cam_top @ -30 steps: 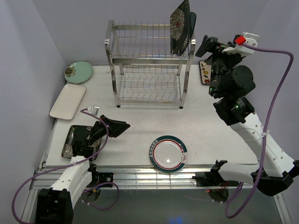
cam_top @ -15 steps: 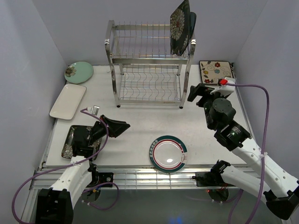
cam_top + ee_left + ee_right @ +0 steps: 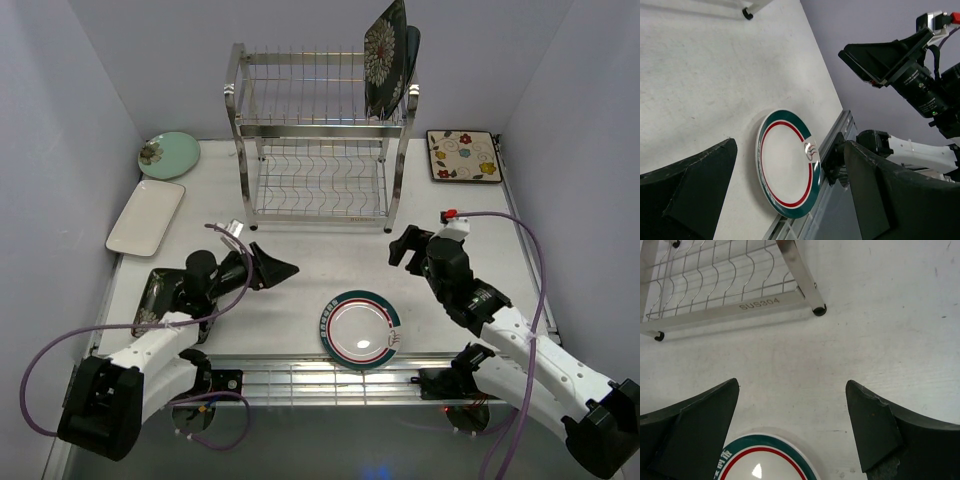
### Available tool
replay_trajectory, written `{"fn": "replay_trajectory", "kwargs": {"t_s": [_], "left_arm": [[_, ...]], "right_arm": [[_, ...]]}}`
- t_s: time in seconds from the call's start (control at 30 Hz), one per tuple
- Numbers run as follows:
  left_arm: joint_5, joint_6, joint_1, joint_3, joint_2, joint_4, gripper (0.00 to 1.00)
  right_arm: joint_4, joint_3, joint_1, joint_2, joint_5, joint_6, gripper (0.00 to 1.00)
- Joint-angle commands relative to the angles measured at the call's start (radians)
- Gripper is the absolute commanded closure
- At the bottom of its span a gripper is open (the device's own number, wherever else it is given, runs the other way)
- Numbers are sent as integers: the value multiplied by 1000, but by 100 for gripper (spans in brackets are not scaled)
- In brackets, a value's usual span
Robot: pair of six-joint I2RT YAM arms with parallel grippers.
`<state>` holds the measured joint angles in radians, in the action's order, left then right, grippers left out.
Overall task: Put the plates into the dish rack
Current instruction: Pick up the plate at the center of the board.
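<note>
In front of dish rack (image 3: pixel 318 135), teal-rimmed round plate (image 3: pixel 361 329) lies flat. Left gripper (image 3: pixel 278 270) front-left of rack, jaws spread wide, empty. Right gripper (image 3: pixel 405 247) front-right of rack, jaws spread wide, empty. Dark floral plate (image 3: pixel 385 60) stands upright in rack's top tier, right end.

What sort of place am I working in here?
Likely a robot test booth, not a real kitchen: plain lilac walls close in a white table holding a steel dish rack and scattered plates.
</note>
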<state>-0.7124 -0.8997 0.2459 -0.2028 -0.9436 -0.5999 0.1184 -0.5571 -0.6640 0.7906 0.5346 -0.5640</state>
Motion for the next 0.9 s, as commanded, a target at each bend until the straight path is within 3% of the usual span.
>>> {"fn": "replay_trajectory", "kwargs": {"t_s": [0.0,0.13,0.33,0.47,0.87], "left_arm": [[145,108,119,-102,-53,161,2],[240,188,230,-164,-101,293,2],[225,205,236,-141,-127,377,2],[229,261,265,-202,-217,506,2],[197,263,357,-231,-355,499,2]], "right_arm": [[-25,32,65,7,-192,-83,8],[-20,89,115,33,-364,-122,9],[6,163,116,-13,-492,-128,10],[24,186,116,-68,-568,-114,11],[27,233,116,-24,-657,-57,12]]}}
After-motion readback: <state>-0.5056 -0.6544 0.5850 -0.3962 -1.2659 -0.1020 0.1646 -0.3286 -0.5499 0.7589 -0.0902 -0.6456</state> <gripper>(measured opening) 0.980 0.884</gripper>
